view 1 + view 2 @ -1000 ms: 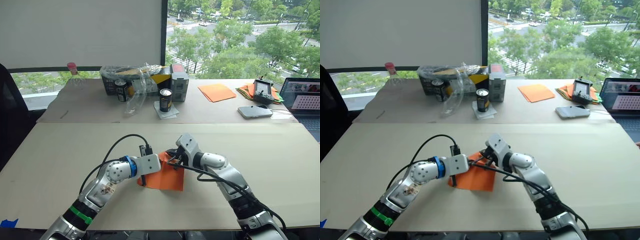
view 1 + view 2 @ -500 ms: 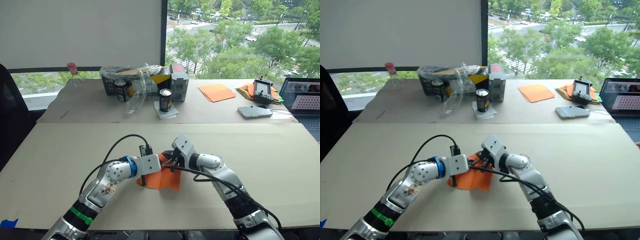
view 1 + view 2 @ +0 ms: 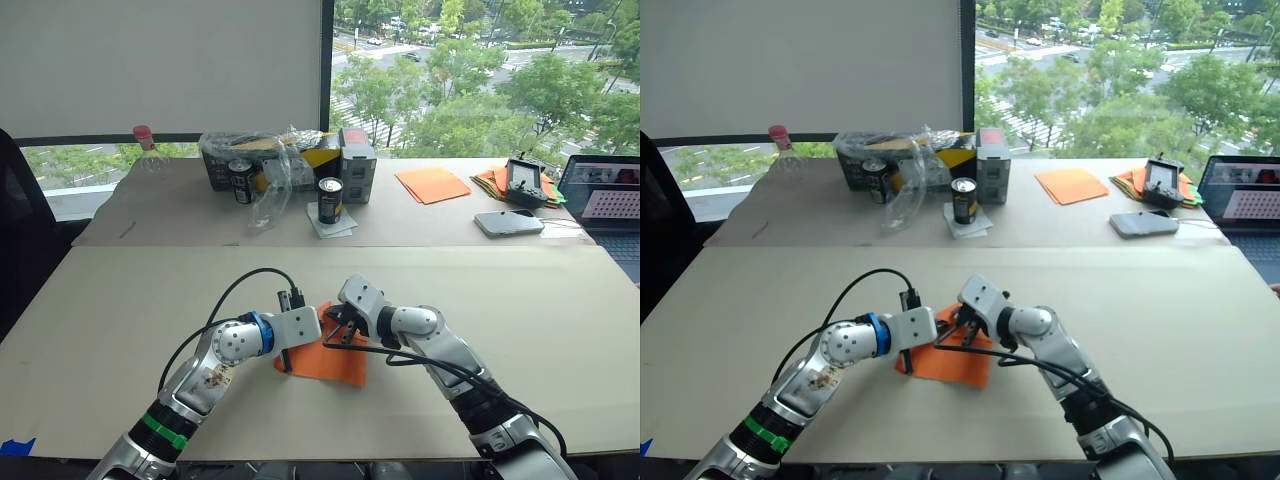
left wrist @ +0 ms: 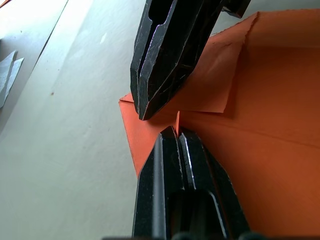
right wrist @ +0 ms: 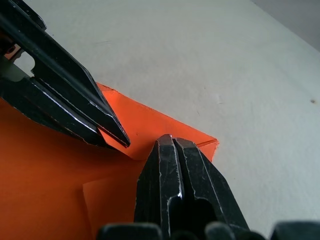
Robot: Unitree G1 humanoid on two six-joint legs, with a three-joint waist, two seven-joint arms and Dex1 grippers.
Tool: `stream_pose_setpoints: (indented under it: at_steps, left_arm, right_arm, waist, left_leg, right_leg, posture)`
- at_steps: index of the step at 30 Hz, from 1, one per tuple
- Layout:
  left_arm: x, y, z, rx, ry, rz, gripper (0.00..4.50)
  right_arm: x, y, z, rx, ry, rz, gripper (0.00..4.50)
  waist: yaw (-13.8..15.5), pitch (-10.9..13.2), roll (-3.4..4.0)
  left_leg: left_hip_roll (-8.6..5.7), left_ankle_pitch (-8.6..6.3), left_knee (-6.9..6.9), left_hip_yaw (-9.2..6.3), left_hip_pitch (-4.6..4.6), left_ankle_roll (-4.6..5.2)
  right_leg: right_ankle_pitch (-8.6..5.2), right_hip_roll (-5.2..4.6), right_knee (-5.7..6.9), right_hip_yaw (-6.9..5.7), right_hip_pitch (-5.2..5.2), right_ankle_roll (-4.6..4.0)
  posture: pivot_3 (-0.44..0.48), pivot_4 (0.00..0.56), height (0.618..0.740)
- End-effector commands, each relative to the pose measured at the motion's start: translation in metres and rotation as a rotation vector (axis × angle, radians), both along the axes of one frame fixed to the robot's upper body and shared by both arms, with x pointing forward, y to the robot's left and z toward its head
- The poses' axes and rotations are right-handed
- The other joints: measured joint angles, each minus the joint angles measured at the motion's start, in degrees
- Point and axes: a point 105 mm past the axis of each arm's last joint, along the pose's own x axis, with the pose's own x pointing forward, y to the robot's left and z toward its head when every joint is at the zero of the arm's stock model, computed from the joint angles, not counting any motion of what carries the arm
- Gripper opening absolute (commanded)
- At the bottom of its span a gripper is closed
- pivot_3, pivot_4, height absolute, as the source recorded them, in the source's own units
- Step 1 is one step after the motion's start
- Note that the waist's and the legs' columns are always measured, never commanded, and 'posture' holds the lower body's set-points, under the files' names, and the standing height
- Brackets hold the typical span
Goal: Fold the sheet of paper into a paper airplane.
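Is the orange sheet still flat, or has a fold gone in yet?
Folded: the sheet of paper shows a flap doubled over its lower layer.

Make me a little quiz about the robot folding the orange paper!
1. True or false: both claws are shut.
2. Which claw presses the sheet of paper nearer its far corner: A) left claw, B) right claw?
3. Fill in: behind the work table, a dark drink can stands on the far ____.

Key: 1 true. 2 B. 3 table.
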Motion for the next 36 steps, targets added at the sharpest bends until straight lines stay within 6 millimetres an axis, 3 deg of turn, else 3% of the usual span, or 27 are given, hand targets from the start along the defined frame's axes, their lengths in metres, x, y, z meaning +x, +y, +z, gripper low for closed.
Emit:
stream_pose_setpoints:
  at_steps: [1, 9, 13, 14, 16, 18, 20, 26, 36]
  left_arm:
    - [0.001, 0.003, 0.015, -0.067, 0.0, 0.023, 0.01]
    - [-0.003, 0.026, 0.056, -0.398, 0.155, 0.063, 2.47]
    - [0.007, 0.055, 0.072, -0.51, 0.17, 0.168, 2.47]
    - [0.011, 0.062, 0.069, -0.517, 0.179, 0.211, 1.84]
    - [0.016, 0.066, 0.063, -0.495, 0.178, 0.258, 1.26]
    - [0.019, 0.062, 0.059, -0.506, 0.192, 0.273, 0.48]
    - [0.02, 0.054, 0.053, -0.513, 0.208, 0.266, 0.03]
    - [0.014, 0.033, 0.029, -0.499, 0.297, 0.221, 0.03]
    - [-0.007, 0.034, -0.02, -0.312, 0.408, 0.229, 0.03]
  right_arm:
    - [0.0, 0.001, -0.002, -0.026, 0.0, 0.01, 0.0]
    - [-0.003, 0.004, -0.011, -0.016, 0.036, 0.019, 0.0]
    - [-0.004, 0.008, -0.013, -0.009, 0.043, 0.024, 0.0]
    - [-0.004, 0.009, -0.013, -0.006, 0.044, 0.024, 0.0]
    - [-0.004, 0.01, -0.013, -0.004, 0.045, 0.025, 0.0]
    - [-0.004, 0.011, -0.013, -0.001, 0.046, 0.026, 0.0]
    - [-0.004, 0.011, -0.013, 0.002, 0.045, 0.025, 0.0]
    - [-0.003, 0.013, -0.012, 0.009, 0.044, 0.018, 0.0]
    - [0.003, 0.019, 0.002, 0.069, -0.005, -0.017, 0.0]
  waist:
    - [-0.01, 0.0, 0.0]
    - [-0.19, 0.0, 0.0]
    - [-0.47, 0.0, 0.0]
    - [-0.55, 0.0, 0.0]
    - [-0.57, -0.01, 0.01]
    - [-0.5, -0.01, 0.0]
    - [-0.4, -0.01, 0.0]
    - [-0.58, -0.01, 0.0]
    - [-0.85, -0.02, 0.02]
  left_leg:
    - [0.0, 0.0, 0.0, 0.0, 0.0, 0.0]
    - [0.01, 0.01, 0.02, 0.0, 0.01, -0.02]
    - [0.02, 0.01, 0.02, 0.0, 0.06, -0.02]
    - [0.03, 0.02, 0.02, -0.01, 0.06, -0.03]
    - [0.04, 0.02, 0.01, -0.01, 0.09, -0.04]
    - [0.03, 0.02, 0.01, 0.0, 0.11, -0.04]
    - [0.02, 0.02, 0.02, 0.0, 0.11, -0.04]
    - [0.03, 0.03, 0.01, 0.01, 0.11, -0.06]
    - [0.03, 0.03, 0.01, 0.01, 0.14, -0.07]
  right_leg:
    - [0.0, 0.0, 0.0, 0.0, 0.0, 0.0]
    - [0.0, 0.0, 0.03, 0.0, -0.01, 0.0]
    - [0.0, 0.0, 0.05, 0.01, 0.02, 0.0]
    - [0.0, 0.01, 0.05, 0.01, 0.01, -0.01]
    - [0.0, 0.02, 0.06, 0.01, 0.03, -0.01]
    - [0.0, 0.02, 0.06, 0.01, 0.06, -0.01]
    - [0.0, 0.01, 0.05, 0.02, 0.07, -0.01]
    - [0.0, 0.02, 0.09, 0.03, 0.05, -0.01]
    - [0.0, 0.02, 0.1, 0.04, 0.06, -0.02]
  posture:
    - [0.0, 0.15, 0.67]
    - [0.0, 0.15, 0.67]
    - [0.0, 0.15, 0.67]
    - [0.0, 0.15, 0.67]
    - [0.0, 0.15, 0.67]
    - [0.0, 0.15, 0.67]
    - [0.0, 0.15, 0.67]
    - [0.0, 0.15, 0.67]
    - [0.0, 0.15, 0.67]
